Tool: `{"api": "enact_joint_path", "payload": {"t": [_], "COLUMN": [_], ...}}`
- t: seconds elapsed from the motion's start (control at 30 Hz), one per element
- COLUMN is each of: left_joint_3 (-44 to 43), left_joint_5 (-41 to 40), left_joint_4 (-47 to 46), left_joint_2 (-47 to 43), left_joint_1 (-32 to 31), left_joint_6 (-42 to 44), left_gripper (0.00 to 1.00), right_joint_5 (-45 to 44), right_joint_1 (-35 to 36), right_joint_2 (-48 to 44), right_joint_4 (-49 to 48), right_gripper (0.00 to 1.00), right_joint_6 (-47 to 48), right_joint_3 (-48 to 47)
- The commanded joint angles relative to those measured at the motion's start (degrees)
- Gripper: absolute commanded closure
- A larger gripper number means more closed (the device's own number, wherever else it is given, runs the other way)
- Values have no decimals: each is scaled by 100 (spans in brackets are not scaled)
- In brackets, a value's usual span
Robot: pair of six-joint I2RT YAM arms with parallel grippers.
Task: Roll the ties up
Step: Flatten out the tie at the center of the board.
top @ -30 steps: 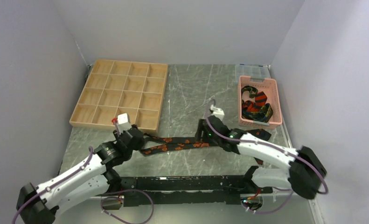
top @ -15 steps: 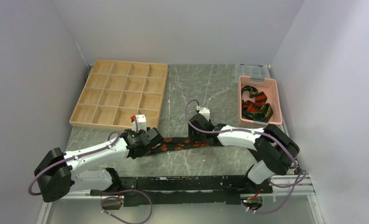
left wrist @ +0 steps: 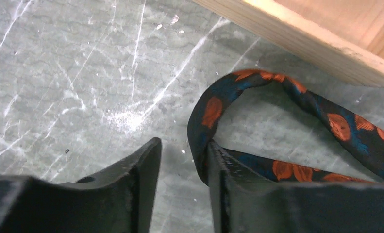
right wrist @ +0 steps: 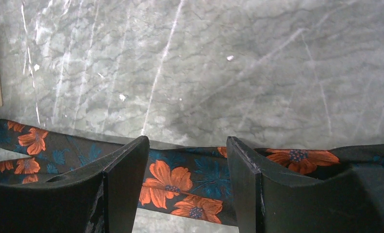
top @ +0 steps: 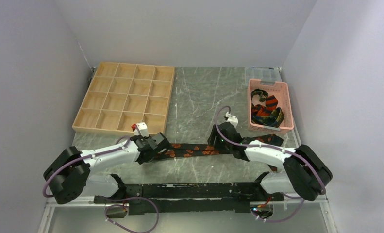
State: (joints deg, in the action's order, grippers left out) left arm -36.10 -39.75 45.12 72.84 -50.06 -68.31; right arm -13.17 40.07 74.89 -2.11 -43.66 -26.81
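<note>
**Both grippers low over a floral tie, jaws apart**

A black floral tie (top: 192,149) with orange blooms and blue leaves lies stretched left to right across the near part of the grey marbled table (top: 199,92), between the two arms. Its left end sits just in front of the wooden tray (top: 124,99), a shallow box divided into many square compartments. Its right end runs under the right arm.

The left gripper (top: 160,144) is down at the tie's left end. In the left wrist view its jaws are spread. The tie is folded back on itself there in an upright loop (left wrist: 204,116), and the fold rests against the inner face of one finger (left wrist: 219,189). The other finger (left wrist: 136,184) stands apart from the cloth over bare table, so nothing is pinched. The tray's edge (left wrist: 301,39) passes close behind the loop.

The right gripper (top: 213,144) is down over the tie further to the right. In the right wrist view its jaws are spread wide and straddle the tie (right wrist: 170,182), which lies flat across the gap. Whether the fingertips touch the cloth cannot be told.

Well apart, by the right wall, a pink basket (top: 288,104) holds more striped ties (top: 266,110) bundled loosely.
</note>
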Motion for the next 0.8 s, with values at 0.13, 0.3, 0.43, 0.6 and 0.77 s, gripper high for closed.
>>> {"api": "enact_joint_path", "payload": {"t": [0.13, 0.3, 0.43, 0.6, 0.77], "left_joint_3": [739, 1617, 2173, 2134, 1921], "left_joint_5": [-312, -491, -257, 172, 405], "left_joint_4": [-1051, -2100, -2891, -2429, -1776], "left_joint_2": [-601, -1785, -2901, -3895, -4475], "left_joint_1": [93, 16, -34, -38, -47], "left_joint_6": [-436, 70, 862, 1252, 1091], "left_gripper": [77, 89, 78, 47, 39], "right_joint_5": [247, 292, 488, 711, 814], "right_joint_1": [-131, -131, -125, -105, -57], "right_joint_2": [-628, -1095, -1565, -2076, -2027], "right_joint_4": [679, 472, 253, 229, 234], "right_gripper": [35, 35, 35, 35, 34], "right_joint_6": [-171, 80, 286, 618, 903], "right_joint_3": [514, 675, 928, 978, 588]}}
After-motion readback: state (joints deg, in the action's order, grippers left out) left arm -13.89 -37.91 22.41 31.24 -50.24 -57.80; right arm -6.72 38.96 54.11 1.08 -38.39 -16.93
